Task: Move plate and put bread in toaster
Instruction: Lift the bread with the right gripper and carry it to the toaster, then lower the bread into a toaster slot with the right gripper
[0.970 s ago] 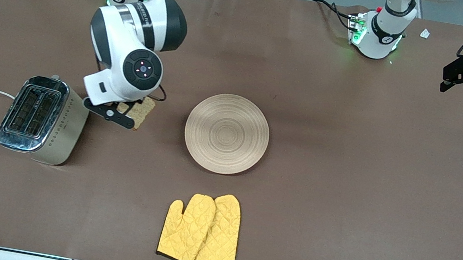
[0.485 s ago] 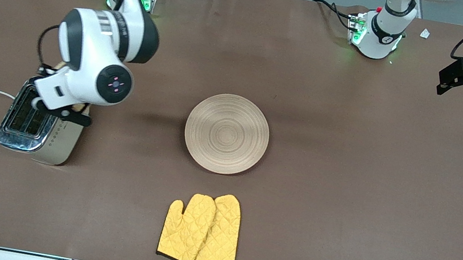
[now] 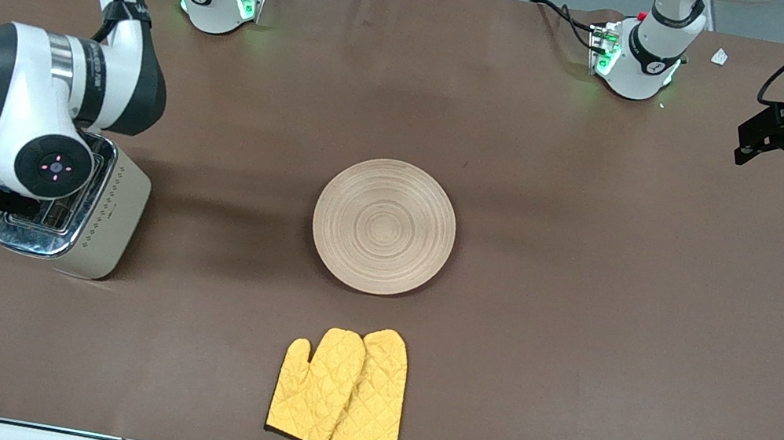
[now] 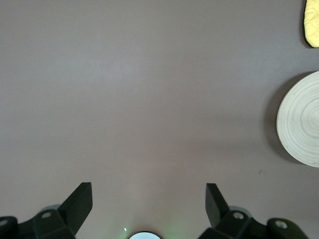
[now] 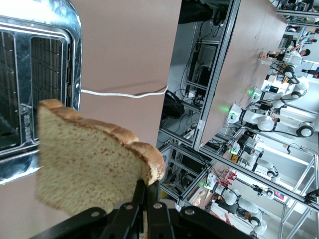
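The bread step is in hand. The right claw (image 5: 147,191) is clamped on one edge of the bread (image 5: 89,164) and holds it in the air over the toaster (image 3: 91,217), which stands near the tabletop's edge at the right arm's end. In the front view the arm's wrist hides the slice altogether. In the right wrist view it is a brown, speckled slice with a darker crust, turned flat-on to the camera, with the chrome top and dark slots beside it.

Next, I'd judge, the slice must be lined up edge-down with a slot and lowered in before the grip lets go.

The plate (image 3: 384,226) lies bare in the middle of the tabletop. The left claw (image 4: 149,195) waits open over bare cloth near the corner at its own end.
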You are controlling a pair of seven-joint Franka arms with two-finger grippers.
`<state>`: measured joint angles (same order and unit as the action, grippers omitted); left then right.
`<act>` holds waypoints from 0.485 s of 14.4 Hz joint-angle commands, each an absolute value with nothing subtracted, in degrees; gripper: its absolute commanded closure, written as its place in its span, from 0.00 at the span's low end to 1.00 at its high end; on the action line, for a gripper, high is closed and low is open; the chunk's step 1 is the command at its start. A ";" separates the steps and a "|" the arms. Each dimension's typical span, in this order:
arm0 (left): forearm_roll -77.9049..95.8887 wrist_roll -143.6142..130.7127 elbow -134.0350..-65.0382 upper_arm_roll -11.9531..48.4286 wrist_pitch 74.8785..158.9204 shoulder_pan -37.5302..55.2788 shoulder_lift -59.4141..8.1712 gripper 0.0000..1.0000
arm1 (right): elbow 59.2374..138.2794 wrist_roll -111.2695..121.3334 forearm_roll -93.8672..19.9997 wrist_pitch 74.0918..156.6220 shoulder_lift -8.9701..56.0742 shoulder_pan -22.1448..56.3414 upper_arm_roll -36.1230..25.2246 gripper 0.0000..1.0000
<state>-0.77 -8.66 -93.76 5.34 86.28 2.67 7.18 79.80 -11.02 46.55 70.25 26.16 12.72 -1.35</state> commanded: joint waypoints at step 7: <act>-1.32 -8.61 -92.11 5.27 87.53 2.20 5.27 0.00 | 71.90 -11.42 54.40 68.90 38.57 17.05 -0.44 1.00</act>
<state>-0.77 -8.66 -93.38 5.06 86.90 2.35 5.92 75.13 -11.11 52.15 70.29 35.79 15.80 -0.56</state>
